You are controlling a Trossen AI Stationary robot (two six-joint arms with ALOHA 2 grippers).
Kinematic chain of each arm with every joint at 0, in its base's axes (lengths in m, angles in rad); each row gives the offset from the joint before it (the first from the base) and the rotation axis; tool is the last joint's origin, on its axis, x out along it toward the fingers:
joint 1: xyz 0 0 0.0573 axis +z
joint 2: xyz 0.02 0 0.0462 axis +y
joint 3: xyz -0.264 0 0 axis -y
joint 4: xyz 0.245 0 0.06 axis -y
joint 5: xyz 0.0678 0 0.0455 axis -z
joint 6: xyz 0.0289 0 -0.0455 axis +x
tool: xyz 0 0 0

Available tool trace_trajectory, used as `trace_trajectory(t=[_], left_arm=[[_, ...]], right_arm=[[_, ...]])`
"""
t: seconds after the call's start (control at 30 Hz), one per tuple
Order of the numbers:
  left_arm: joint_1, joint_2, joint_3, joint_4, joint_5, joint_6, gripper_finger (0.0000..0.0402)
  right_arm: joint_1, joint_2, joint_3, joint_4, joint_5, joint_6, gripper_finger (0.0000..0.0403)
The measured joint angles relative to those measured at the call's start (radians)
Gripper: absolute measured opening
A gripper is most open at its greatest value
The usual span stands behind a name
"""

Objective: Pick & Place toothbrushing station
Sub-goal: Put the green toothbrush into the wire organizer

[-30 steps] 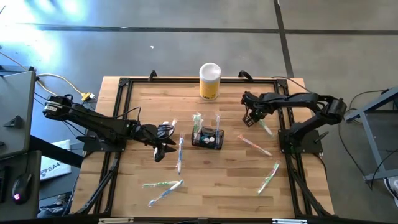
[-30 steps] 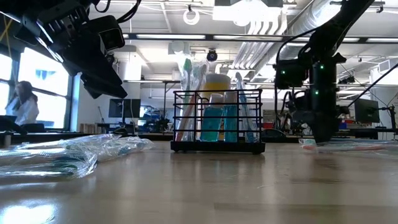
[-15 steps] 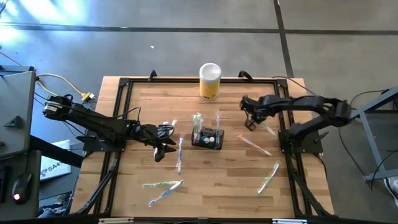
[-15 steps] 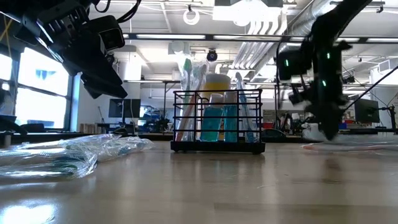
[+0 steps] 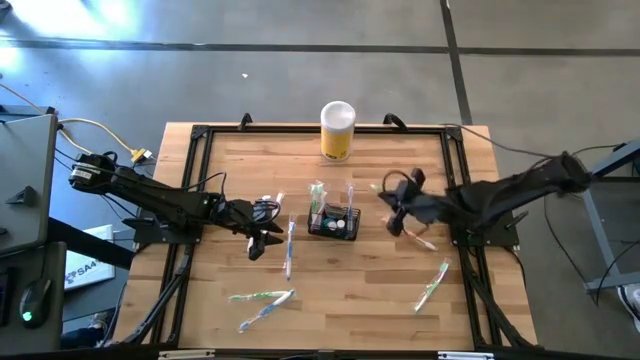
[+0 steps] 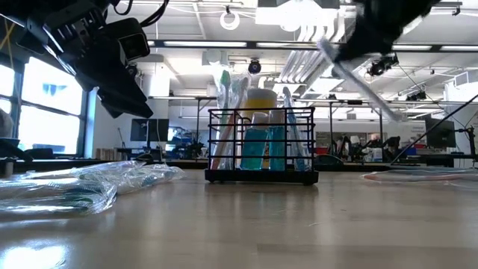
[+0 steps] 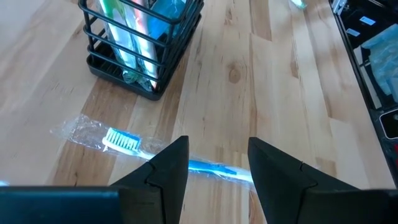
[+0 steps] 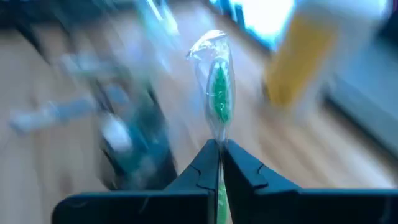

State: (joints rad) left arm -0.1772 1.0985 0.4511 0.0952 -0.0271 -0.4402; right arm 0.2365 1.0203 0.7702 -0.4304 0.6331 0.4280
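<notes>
The black wire caddy (image 5: 333, 222) stands on its base at the table's middle, with toothbrushes and tubes upright in it; it also shows in the low view (image 6: 260, 146) and the left wrist view (image 7: 140, 46). My left gripper (image 5: 262, 238) hovers open to the caddy's left, its fingers (image 7: 168, 171) above and short of a wrapped blue toothbrush (image 7: 124, 140) lying flat on the wood. My right gripper (image 5: 392, 207) is to the caddy's right, above the table, shut on a wrapped green toothbrush (image 8: 217, 93). My right gripper (image 8: 217, 146) pinches the wrapped green toothbrush between its two fingers, at the shaft just below the bristle head (image 8: 217, 132). The brush runs along the fingers, its head sticking out past their tips. It is lifted clear of the table and shows slanted in the low view (image 6: 358, 78).
A yellow cylinder with a white lid (image 5: 337, 130) stands at the far edge. Wrapped toothbrushes lie loose: a pink one (image 5: 410, 233) right of the caddy, a green one (image 5: 432, 285) near right, two more (image 5: 262, 298) near left. A black frame (image 5: 190, 170) borders the table.
My right gripper has lifted the green toothbrush off the table at the far right, risen and swung toward the caddy and the near edge, turning as it went. The brush is now clear of the wood. My left gripper has kept still.
</notes>
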Motion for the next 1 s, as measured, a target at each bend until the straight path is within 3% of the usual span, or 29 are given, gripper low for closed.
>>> trace_trajectory(t=[0.1, 0.23, 0.37, 0.5, 0.6, 0.87, 1.0], left_arm=[[0.000, 0.000, 0.000, 0.000, 0.000, 0.014, 0.0161], [0.000, 0.000, 0.000, 0.000, 0.000, 0.017, 0.0161], [0.000, 0.000, 0.000, -0.008, -0.005, 0.017, 0.0161], [0.000, 0.001, 0.000, -0.009, -0.008, 0.017, 0.0161], [0.000, 0.008, 0.000, -0.010, -0.009, 0.017, 0.0161], [0.000, 0.059, 0.002, 0.017, -0.009, 0.013, 0.0161], [0.000, 0.093, 0.001, 0.022, -0.009, 0.007, 0.0161]], right_arm=[[0.110, 0.018, -0.024, 0.264, 0.145, -0.173, 0.0004], [0.159, 0.073, -0.089, 0.648, 0.192, -0.430, 0.0004], [0.140, 0.148, -0.177, 1.036, 0.106, -0.629, 0.0004], [0.076, 0.238, -0.251, 1.337, -0.027, -0.685, 0.0004], [0.029, 0.298, -0.273, 1.436, -0.028, -0.680, 0.0004], [0.012, 0.384, -0.282, 1.456, -0.012, -0.559, 0.0004], [0.053, 0.386, -0.282, 1.445, 0.106, -0.557, 0.0004]])
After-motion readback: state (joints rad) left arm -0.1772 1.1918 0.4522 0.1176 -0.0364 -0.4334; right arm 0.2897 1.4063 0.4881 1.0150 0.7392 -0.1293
